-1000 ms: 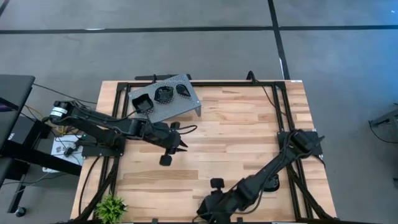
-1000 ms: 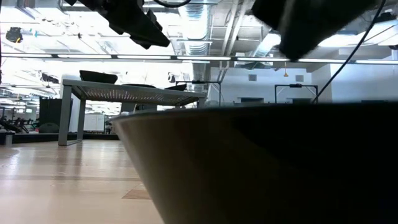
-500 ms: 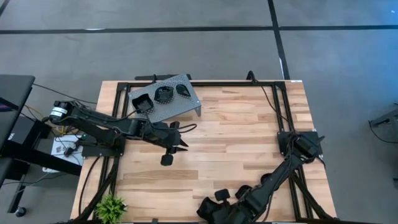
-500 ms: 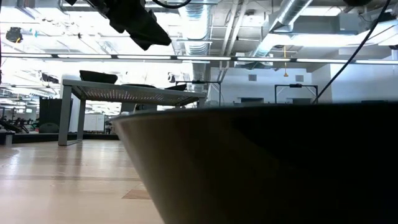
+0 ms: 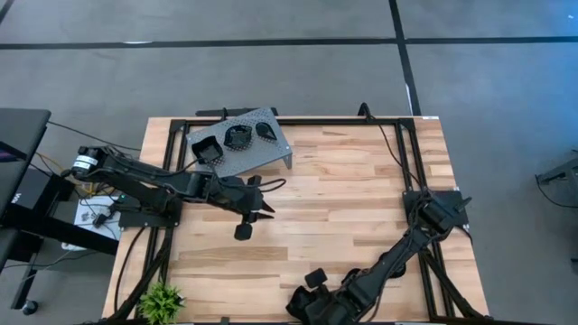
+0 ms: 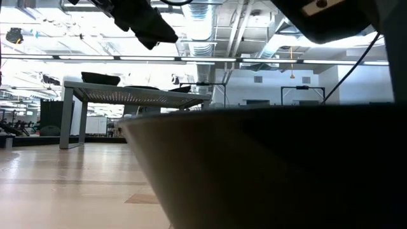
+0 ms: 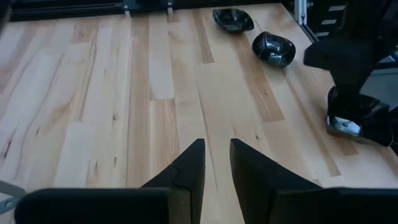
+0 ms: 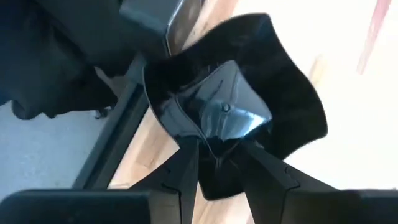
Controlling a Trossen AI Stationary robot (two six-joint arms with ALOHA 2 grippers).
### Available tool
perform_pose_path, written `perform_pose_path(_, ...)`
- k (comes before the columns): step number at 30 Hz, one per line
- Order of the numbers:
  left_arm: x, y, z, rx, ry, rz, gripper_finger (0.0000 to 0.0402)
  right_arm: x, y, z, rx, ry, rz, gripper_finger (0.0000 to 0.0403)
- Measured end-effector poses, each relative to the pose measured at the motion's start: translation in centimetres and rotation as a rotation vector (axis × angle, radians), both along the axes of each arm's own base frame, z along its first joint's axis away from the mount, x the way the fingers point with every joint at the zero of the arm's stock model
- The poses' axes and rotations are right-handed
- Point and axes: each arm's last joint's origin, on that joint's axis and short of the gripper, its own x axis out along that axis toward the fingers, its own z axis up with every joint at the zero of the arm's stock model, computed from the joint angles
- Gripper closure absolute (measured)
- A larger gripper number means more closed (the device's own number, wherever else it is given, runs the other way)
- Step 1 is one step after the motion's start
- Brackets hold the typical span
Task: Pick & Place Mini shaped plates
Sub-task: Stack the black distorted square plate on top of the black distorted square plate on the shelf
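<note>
My right gripper (image 8: 221, 163) is part open at a glossy black mini plate (image 8: 233, 106) with a wavy rim, and it shows at the table's near edge (image 5: 314, 278). My left gripper (image 7: 215, 149) hangs open over bare wood left of the table's middle (image 5: 256, 208), touching nothing. Two more black plates (image 7: 233, 18) (image 7: 273, 48) lie flat on the wood by the near rail. Three plates (image 5: 237, 136) sit on the grey perforated tray (image 5: 271, 155). One dark plate (image 6: 267, 165) fills the low view right in front of the camera. My right gripper has its two fingers (image 8: 186, 165) still apart at a stretch of the plate's rim (image 8: 219, 146). The plate's hollow side faces the wrist camera and its body stands out beyond the fingertips. Whether it is clear of the table I cannot tell.
The tray stands on legs at the far left (image 6: 137, 95). Black rails run along the table's edges (image 5: 343, 121). A small green plant (image 5: 161, 298) sits at the near left corner. Bare wood lies between the two arms (image 5: 343, 199).
My right gripper has moved a little toward the near edge. Its arm left the low view and came back into it at the top right. My left gripper has drifted slightly toward the right.
</note>
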Motion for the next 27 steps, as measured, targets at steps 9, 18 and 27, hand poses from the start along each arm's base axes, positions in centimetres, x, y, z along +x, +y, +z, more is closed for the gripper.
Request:
perform_pose_path(9,0.0,0.0,0.1,-0.019,-0.003,0.011,0.0325,-0.3,0.3,0.3,0.063,0.037,0.007,0.0294)
perform_pose_path(18,0.0,0.0,0.1,-0.02,-0.005,0.011,0.0325,-0.5,0.7,0.3,0.053,0.032,0.062,0.0294)
perform_pose_path(27,0.1,0.0,0.1,-0.022,-0.011,0.011,0.0325,-0.3,0.3,-1.6,-0.07,0.032,0.132,0.0294)
